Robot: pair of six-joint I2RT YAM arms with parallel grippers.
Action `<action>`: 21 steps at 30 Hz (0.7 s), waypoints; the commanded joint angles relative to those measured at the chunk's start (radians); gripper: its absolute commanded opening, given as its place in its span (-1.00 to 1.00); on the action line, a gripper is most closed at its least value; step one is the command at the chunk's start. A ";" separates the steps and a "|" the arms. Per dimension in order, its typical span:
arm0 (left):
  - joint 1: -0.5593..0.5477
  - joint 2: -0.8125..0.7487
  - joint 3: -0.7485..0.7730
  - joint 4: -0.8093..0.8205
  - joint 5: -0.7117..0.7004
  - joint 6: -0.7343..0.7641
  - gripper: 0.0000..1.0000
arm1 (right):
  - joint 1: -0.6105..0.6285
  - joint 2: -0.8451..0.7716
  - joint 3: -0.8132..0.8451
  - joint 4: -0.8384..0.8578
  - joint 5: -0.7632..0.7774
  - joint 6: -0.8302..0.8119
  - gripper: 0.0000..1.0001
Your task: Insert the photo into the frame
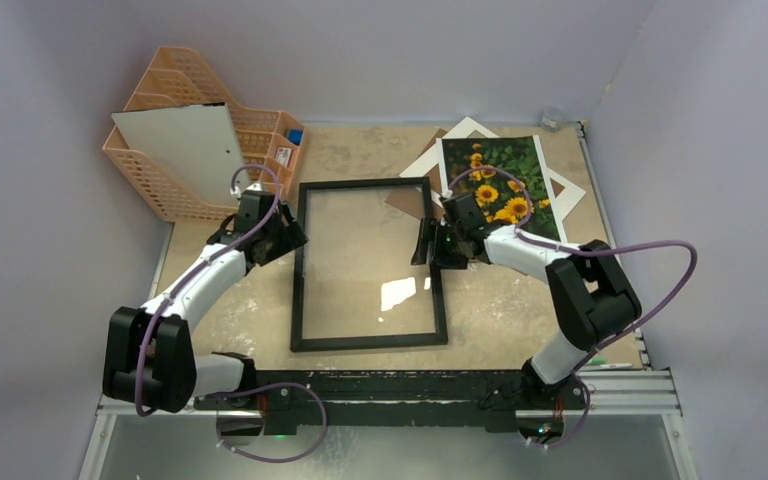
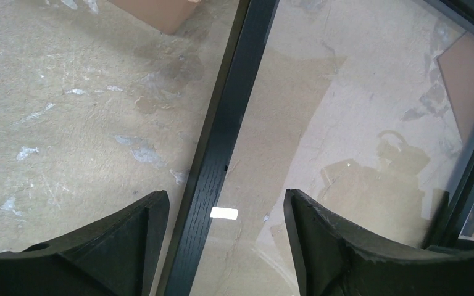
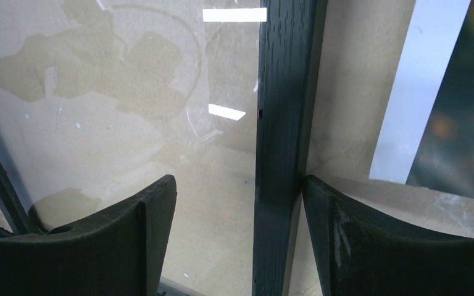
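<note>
Counting just one frame (image 1: 368,262) here, flat on the bench (image 1: 520,310) about in the middle, thin black border and clear glass, bench surface visible straight through the pane. One photo (image 1: 505,160) too, the sunflower print, not in the frame yet: parked at the far right, just beyond the frame's far right corner, lying on top of one white mat board (image 1: 564,186), with one brown board (image 1: 407,200) poking out between mat and frame. Two arms, two claws. Left claw (image 1: 285,238) up above the frame's left border near the far corner, fingers (image 2: 142,228) spread wide and straddling that border, one over bare bench, one over the glass, a gap on both sides, clamped on nothing. Right claw (image 1: 425,243) down at the right border, fingers (image 3: 154,216) apart, left one over the glass, right one tight beside the border's outer edge, can't tell whether actually touching. Holding nothing either. One orange basket organiser (image 1: 150,170) in the far left corner with one white board (image 1: 185,150) leaning in it.
</note>
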 commanded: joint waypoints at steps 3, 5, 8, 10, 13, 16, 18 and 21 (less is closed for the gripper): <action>0.005 -0.008 0.050 -0.012 -0.027 0.035 0.43 | 0.005 -0.030 0.104 -0.037 0.165 0.001 0.52; 0.005 -0.009 0.056 -0.015 -0.030 0.039 0.43 | 0.005 -0.065 0.111 -0.080 0.306 0.032 0.52; 0.004 -0.013 0.060 -0.010 -0.030 0.042 0.43 | 0.005 -0.107 0.115 -0.141 0.466 0.060 0.52; 0.005 -0.010 0.069 -0.008 -0.027 0.047 0.43 | 0.005 -0.110 0.119 -0.181 0.563 0.074 0.53; 0.005 -0.002 0.083 -0.007 -0.019 0.053 0.43 | 0.005 -0.063 0.150 -0.275 0.644 0.091 0.55; 0.005 0.005 0.096 0.003 0.011 0.061 0.43 | 0.005 -0.012 0.176 -0.353 0.673 0.100 0.56; 0.005 0.008 0.101 0.014 0.041 0.064 0.43 | 0.005 -0.001 0.178 -0.337 0.654 0.085 0.57; 0.004 0.014 0.110 0.031 0.092 0.069 0.43 | 0.004 0.011 0.190 -0.306 0.604 0.060 0.59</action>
